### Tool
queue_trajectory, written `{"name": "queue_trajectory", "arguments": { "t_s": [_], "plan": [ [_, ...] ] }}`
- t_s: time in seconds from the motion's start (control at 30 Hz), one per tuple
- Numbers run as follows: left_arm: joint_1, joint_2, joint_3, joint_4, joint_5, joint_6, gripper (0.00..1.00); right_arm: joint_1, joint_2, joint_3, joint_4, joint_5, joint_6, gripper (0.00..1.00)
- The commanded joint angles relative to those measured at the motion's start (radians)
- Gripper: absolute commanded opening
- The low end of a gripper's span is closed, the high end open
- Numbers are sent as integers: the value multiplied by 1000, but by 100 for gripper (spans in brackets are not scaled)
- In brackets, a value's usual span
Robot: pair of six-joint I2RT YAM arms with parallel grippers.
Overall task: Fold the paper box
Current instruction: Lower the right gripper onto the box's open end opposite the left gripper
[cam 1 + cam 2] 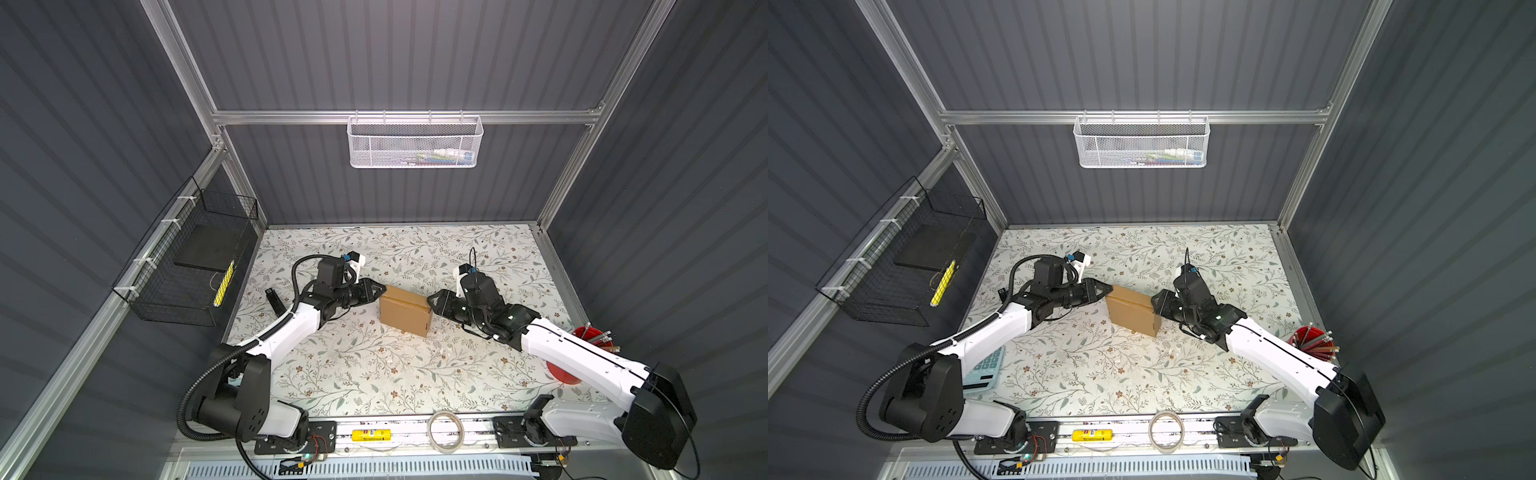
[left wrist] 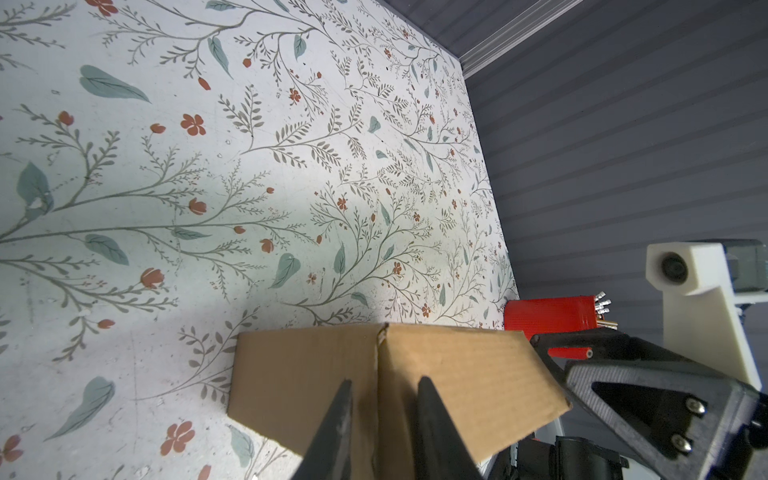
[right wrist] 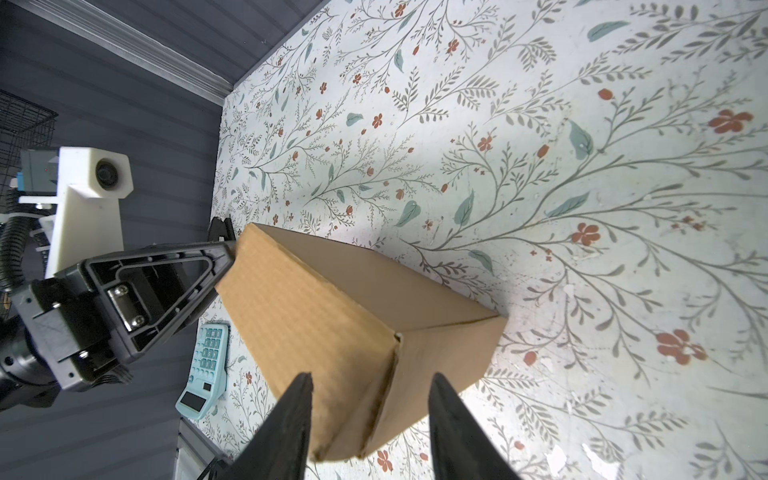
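Box (image 1: 405, 309) is seen closed up as a block, sat on table (image 1: 374, 374) near centre, a bit toward 12 o'clock. Left gripper (image 1: 380, 289) is placed at box's 10 o'clock corner. In left wrist view its jaws are drawn close, with the corner edge pinched between them. Right gripper (image 1: 430, 301) is placed at box's 2 o'clock corner. In right wrist view its jaws are spread with the corner edge straddled; firm contact can't be told. Cup (image 1: 588, 332) with pencils is seen at table's 4 o'clock edge, calculator (image 1: 984, 368) at 8 o'clock, tape roll (image 1: 446, 430) past 6 o'clock edge.
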Motion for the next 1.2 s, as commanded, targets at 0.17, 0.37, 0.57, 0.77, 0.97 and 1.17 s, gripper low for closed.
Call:
{"name": "queue_trajectory", "arguments": {
  "t_s": [0.17, 0.37, 0.57, 0.77, 0.97, 1.17],
  "plan": [
    [4, 35, -8, -72, -17, 17, 27, -2, 8, -33, 48, -27, 15, 45],
    [4, 34, -12, -72, -22, 14, 29, -2, 7, -49, 57, -44, 18, 44],
    [4, 31, -12, -75, -24, 12, 29, -2, 13, -60, 64, -55, 23, 43],
    [4, 27, -12, -81, -25, 15, 30, -2, 19, -70, 79, -58, 27, 42],
    [4, 25, -12, -84, -30, 12, 33, -2, 19, -78, 85, -63, 29, 40],
    [4, 21, -13, -90, -33, 13, 33, -2, 21, -87, 90, -69, 37, 39]
  ]
}}
